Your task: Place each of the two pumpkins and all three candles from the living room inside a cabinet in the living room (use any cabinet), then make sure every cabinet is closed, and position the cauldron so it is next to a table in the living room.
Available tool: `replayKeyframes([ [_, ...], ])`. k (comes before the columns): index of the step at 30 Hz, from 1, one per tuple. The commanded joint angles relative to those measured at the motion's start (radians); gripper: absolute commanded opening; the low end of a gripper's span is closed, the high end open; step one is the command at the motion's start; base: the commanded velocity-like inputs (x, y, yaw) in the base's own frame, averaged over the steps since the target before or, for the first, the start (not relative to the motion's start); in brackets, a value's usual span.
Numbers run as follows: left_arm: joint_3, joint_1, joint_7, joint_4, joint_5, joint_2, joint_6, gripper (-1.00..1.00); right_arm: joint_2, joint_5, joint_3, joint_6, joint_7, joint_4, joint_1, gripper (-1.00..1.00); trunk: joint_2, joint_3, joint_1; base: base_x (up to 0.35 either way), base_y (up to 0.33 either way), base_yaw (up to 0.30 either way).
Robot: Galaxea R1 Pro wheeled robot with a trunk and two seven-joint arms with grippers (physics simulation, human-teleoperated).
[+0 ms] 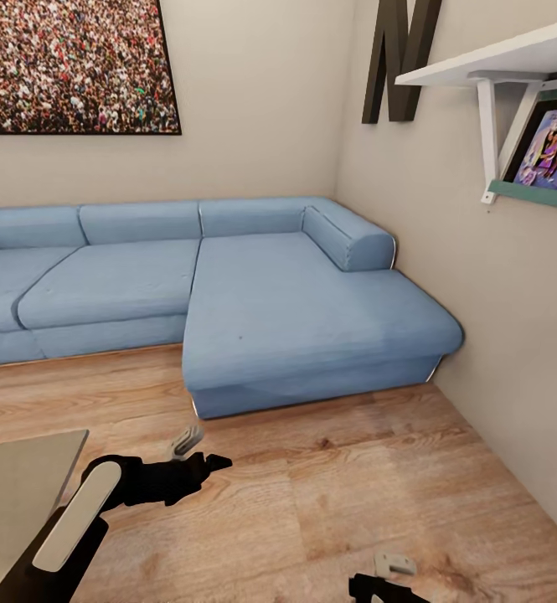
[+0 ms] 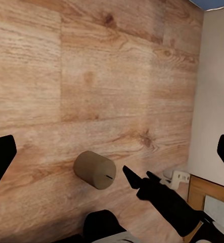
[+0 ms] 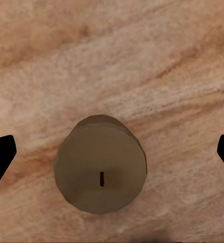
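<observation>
Still hunting: one candle under my right jaws

Well, from the head view I face a blue sofa [image 1: 253, 301] in the corner of the room, wooden floor [image 1: 328, 486] in front of it. My left gripper [image 1: 196, 448] hangs low over the floor, just beside the corner of the table [image 1: 18, 494], which lies to its outer side. My right gripper [image 1: 391, 578] barely shows at the lower edge, also over bare floor. How the jaws of either stand I cannot tell from up here.

Looking along my left gripper's fingers [image 2: 0, 157], the two dark tips sit far out at the opposite edges, so these jaws are spread wide and hold nothing. Ahead of them a candle [image 2: 95, 169] stands on the floor, with my right arm [image 2: 162, 197] just beside it.

Looking along my right gripper's fingers [image 3: 0, 154], the tips again sit wide apart, jaws spread, empty. The candle [image 3: 100, 163] stands straight ahead between them, wick end toward me, on the floor, not yet touched.

By my judgement the task is early or midway: this candle is not yet picked up, and nothing here tells me about the pumpkins, cabinet or cauldron.
</observation>
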Motion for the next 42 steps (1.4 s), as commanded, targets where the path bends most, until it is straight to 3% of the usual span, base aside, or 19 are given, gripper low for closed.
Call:
replayKeyframes([
  [1, -0.001, 0.0, 0.01, -0.001, 0.011, 0.001, 0.0, 1.0, 0.0, -0.005, 0.009, -0.004, -0.005, -0.002, 0.0, 1.0, 0.0, -0.001, 0.0, 0.0, 0.0, 0.0],
  [25, -0.002, -0.001, 0.01, -0.001, 0.011, 0.001, 0.0, 1.0, 0.0, 0.004, 0.011, -0.015, 0.01, -0.002, 0.0, 1.0, -0.168, -0.076, 0.092, 0.0, 0.0, 0.0],
  [42, -0.002, 0.0, 0.01, -0.002, 0.011, 0.0, 0.0, 1.0, 0.0, 0.006, 0.015, -0.014, 0.023, -0.002, 0.0, 1.0, -0.17, -0.107, 0.095, 0.0, 0.0, 0.0],
])
